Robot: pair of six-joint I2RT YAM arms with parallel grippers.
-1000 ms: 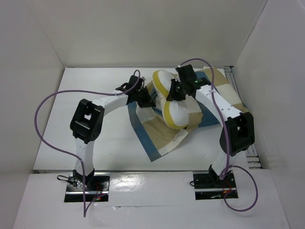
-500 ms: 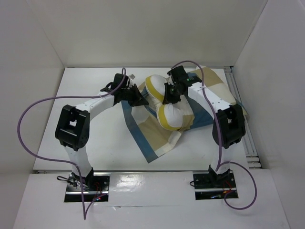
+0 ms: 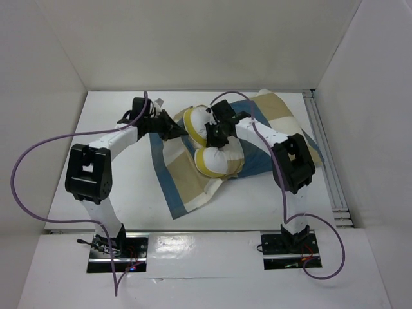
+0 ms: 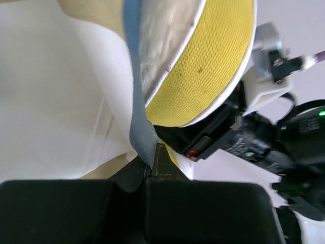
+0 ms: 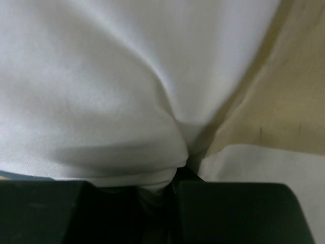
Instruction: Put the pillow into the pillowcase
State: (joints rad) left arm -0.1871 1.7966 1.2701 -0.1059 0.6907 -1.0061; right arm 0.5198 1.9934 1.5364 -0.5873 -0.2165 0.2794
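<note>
The pillow [image 3: 215, 158], white with a yellow edge band, is squeezed in the middle into two bulges and lies on the checked pillowcase [image 3: 187, 187]. My right gripper [image 3: 212, 137] is shut on a fold of the pillow's white cloth [image 5: 127, 91], which fills its wrist view. My left gripper [image 3: 182, 132] is shut on the pillowcase's blue hem [image 4: 139, 127] at the opening, just left of the pillow. In the left wrist view the pillow's yellow band [image 4: 203, 66] bulges right behind that hem, with the right gripper's black body beyond it.
The pillowcase spreads from the table's middle to the back right corner [image 3: 283, 109]. White walls enclose the table on three sides. A metal rail [image 3: 325, 167] runs along the right edge. Purple cables loop off both arms.
Both arms have swung left together, dragging pillow and pillowcase leftward across the table. Both grips are unchanged.
</note>
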